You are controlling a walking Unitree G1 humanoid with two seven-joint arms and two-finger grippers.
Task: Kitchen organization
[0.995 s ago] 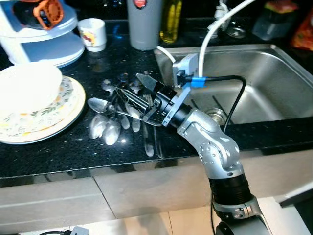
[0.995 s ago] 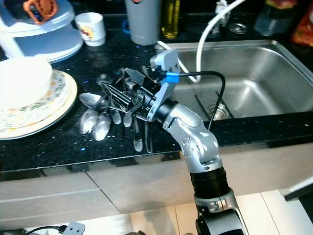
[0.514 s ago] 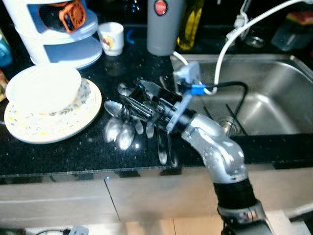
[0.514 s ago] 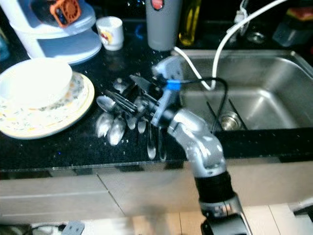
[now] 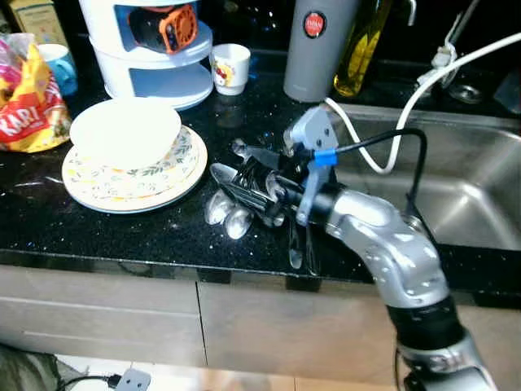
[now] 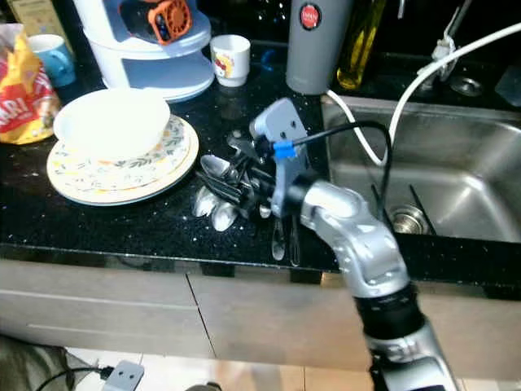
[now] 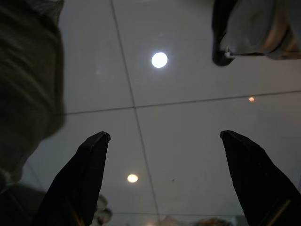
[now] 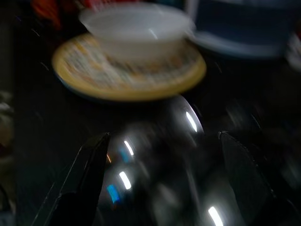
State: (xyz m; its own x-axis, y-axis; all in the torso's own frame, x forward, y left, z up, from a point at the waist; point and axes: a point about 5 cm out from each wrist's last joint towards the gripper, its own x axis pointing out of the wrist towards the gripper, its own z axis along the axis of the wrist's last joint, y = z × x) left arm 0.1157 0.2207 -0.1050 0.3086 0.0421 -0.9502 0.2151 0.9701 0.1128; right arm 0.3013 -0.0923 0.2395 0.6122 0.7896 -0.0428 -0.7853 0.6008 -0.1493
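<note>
Right gripper [image 6: 232, 181] low over spoon pile [image 6: 218, 195] on black counter [image 6: 122, 224], fingers spread. White bowl [image 6: 111, 122] sits on patterned plates [image 6: 167, 159], left of pile. Sink [image 6: 456, 179] to the right.

Right gripper [image 5: 244, 175] sits low over the spoon pile [image 5: 236, 204] on the black table [image 5: 122, 236], fingers spread. Left of the pile: stacked plates [image 5: 134, 167] with a white bowl [image 5: 124, 130] on top, just beside, only a narrow strip of bare table between. Behind: white tiered rack [image 5: 159, 49], small cup [image 5: 229, 67], grey cylinder [image 5: 319, 49], oil bottle [image 5: 362, 49] crowd the back edge. Right: sink [image 5: 464, 195] drops away, white hose [image 5: 423, 90] arcs over its rim. Snack bag [image 5: 28, 98] at far left. Front strip of table near the edge is bare except for cutlery handles below the pile.
</note>
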